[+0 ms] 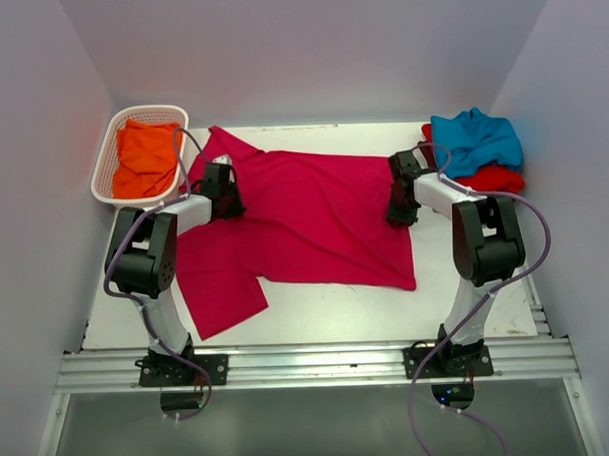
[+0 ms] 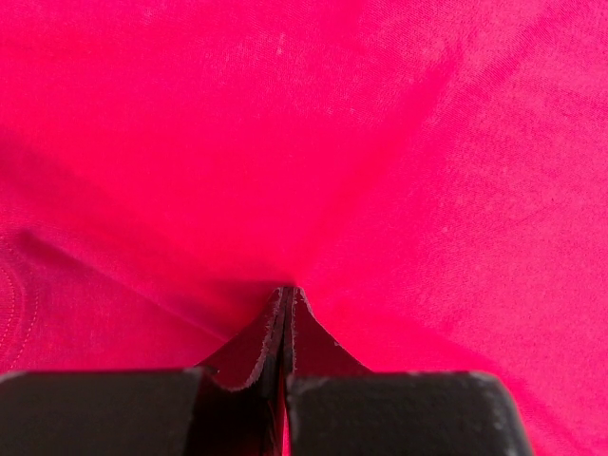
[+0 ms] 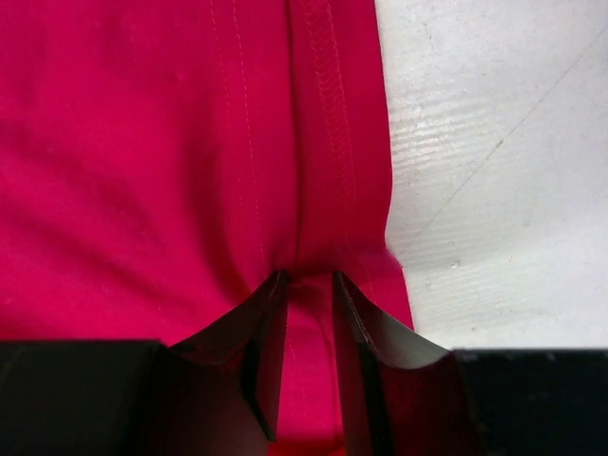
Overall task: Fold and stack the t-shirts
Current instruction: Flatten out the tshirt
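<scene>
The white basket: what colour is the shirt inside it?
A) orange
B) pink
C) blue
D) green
A: the top view shows an orange t-shirt bunched inside the white basket at the far left of the table.

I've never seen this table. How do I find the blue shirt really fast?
Start at the white table and look to its far right corner, where a small pile of cloth sits. The blue t-shirt is the crumpled one on top of that pile. A red shirt peeks out underneath it, while the big pink shirt lies spread flat in the middle.
</scene>
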Motion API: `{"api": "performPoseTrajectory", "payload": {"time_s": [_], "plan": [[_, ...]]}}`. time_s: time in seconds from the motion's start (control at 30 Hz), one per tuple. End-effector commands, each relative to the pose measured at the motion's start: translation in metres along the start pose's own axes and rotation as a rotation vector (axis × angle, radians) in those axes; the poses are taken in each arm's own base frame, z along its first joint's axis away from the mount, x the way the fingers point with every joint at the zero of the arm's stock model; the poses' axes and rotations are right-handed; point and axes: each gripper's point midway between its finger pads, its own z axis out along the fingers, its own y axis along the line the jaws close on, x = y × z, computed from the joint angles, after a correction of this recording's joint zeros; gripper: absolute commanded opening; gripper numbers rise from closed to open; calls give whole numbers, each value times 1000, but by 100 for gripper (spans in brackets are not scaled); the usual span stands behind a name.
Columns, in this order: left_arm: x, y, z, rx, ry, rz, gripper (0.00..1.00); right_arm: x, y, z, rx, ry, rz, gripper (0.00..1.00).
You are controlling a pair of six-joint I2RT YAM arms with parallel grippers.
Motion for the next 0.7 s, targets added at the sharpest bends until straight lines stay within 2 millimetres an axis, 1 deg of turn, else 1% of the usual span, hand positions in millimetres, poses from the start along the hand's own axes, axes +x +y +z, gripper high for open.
{"api": "performPoseTrajectory", "payload": {"time_s": [0.0, 0.07, 0.1, 0.17, 0.23, 0.3, 0.4, 0.53, 0.67], "plan": [[3, 8, -4, -29, 23, -15, 0, -8, 3, -22, -33, -47, 2, 29], [4, 9, -4, -33, 23, -15, 0, -11, 1, -26, -33, -67, 2, 29], [4, 9, -4, -33, 23, -15, 0, -15, 1, -34, -35, -92, 3, 29], [3, 8, -4, -31, 20, -15, 0, -19, 1, -40, -30, -116, 3, 28], [2, 8, -4, -32, 21, -15, 0, -21, 6, -44, -58, -120, 2, 28], [3, 7, -3, -33, 25, -14, 0, -17, 11, -43, -80, -92, -6, 28], [3, 8, -2, -35, 28, -14, 0, -10, 14, -36, -90, -59, -14, 27], [3, 9, -2, -37, 28, -14, 0, 5, 9, -26, -71, -13, -19, 27], [4, 8, -1, -34, 32, -15, 0, 14, 4, -20, -49, 10, -21, 27]]}}
